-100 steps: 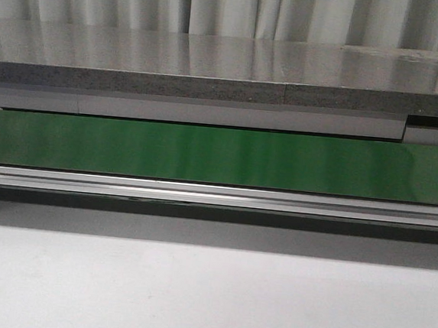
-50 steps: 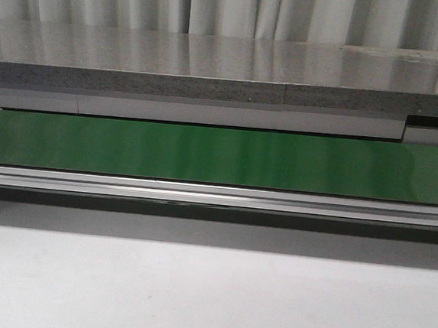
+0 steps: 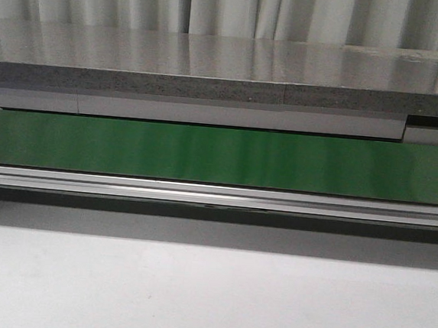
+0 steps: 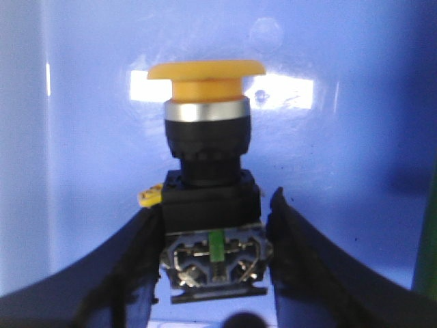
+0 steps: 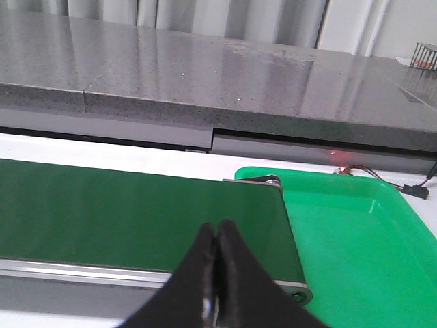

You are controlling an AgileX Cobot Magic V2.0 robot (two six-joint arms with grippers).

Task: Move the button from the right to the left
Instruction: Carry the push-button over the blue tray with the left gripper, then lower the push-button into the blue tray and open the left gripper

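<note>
Push-button (image 4: 208,184), rigid, light, slick-capped, is pinched at its black switch body by the left gripper (image 4: 213,266) before a blue surface (image 4: 355,137); right gripper (image 5: 217,273) is pressed together, empty, above the green belt (image 5: 123,212).

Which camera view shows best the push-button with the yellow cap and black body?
The left wrist view: the push-button with a round yellow cap and black blocky body fills it, between the left gripper's dark fingers, against a blue surface. The front and right wrist views show none of it.
</note>
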